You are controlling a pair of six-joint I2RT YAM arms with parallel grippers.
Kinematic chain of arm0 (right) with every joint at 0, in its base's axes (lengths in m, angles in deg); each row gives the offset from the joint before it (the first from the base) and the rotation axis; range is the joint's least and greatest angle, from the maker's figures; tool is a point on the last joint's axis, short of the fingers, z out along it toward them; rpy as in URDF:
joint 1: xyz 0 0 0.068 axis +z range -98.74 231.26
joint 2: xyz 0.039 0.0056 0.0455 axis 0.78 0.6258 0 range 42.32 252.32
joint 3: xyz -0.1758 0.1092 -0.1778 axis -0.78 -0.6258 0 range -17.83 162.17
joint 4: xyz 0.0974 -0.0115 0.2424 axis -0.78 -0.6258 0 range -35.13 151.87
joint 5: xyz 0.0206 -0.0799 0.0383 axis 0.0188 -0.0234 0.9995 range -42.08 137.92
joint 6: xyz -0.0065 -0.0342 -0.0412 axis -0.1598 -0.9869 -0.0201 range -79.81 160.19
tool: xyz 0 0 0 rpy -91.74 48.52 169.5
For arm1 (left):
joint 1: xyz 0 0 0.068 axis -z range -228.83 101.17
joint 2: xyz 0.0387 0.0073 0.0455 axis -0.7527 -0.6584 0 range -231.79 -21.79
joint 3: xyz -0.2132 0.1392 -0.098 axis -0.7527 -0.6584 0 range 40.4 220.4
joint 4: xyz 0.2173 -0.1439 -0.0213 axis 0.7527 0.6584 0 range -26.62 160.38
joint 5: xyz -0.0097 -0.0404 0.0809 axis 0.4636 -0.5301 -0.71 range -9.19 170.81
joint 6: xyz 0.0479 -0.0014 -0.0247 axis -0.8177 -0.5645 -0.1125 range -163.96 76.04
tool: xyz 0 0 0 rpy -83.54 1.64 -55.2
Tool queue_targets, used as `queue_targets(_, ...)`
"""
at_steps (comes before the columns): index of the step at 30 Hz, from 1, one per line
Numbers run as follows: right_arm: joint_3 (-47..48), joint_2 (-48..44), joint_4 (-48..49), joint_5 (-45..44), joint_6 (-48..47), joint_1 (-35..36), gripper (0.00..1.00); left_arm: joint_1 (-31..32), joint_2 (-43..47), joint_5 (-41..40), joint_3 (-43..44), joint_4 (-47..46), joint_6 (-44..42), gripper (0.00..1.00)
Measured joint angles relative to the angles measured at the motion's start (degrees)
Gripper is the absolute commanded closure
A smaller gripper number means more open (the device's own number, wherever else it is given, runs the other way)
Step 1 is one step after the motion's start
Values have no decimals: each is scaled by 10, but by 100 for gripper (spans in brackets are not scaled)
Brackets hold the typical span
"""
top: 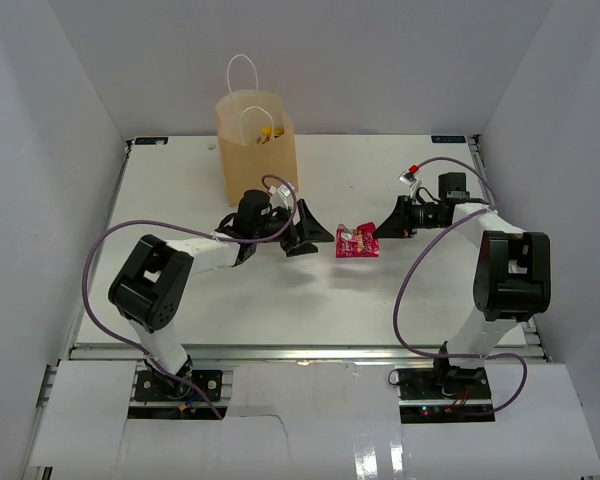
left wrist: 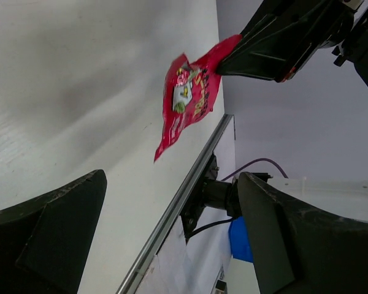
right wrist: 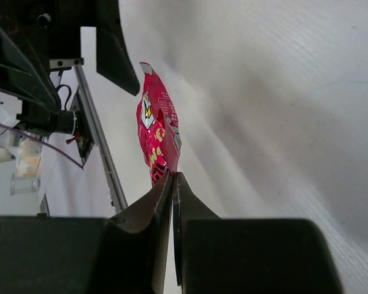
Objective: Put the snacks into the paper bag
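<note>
The tan paper bag (top: 256, 145) with white cord handles stands upright at the back left of the table, with yellow and red wrappers showing inside its mouth. My right gripper (top: 380, 233) is shut on the edge of a pink-red snack packet (top: 358, 242), held at the table's middle; the packet also shows in the right wrist view (right wrist: 156, 136) and the left wrist view (left wrist: 190, 98). My left gripper (top: 308, 238) is open and empty, just left of the packet, its jaws facing it. A small silver part with a red tip (top: 411, 177) sits on my right gripper.
The white table (top: 230, 300) is walled in by white panels on three sides. A metal rail (top: 300, 352) runs along the near edge. Purple cables loop from both arms.
</note>
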Motion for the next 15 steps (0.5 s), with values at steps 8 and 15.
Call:
queue_targets(8, 0, -17, -5, 39, 9, 60, 92, 16, -54, 37, 45, -21, 2, 19)
queue_targets(15, 3, -17, -2, 43, 23, 108, 92, 22, -57, 56, 52, -29, 15, 69)
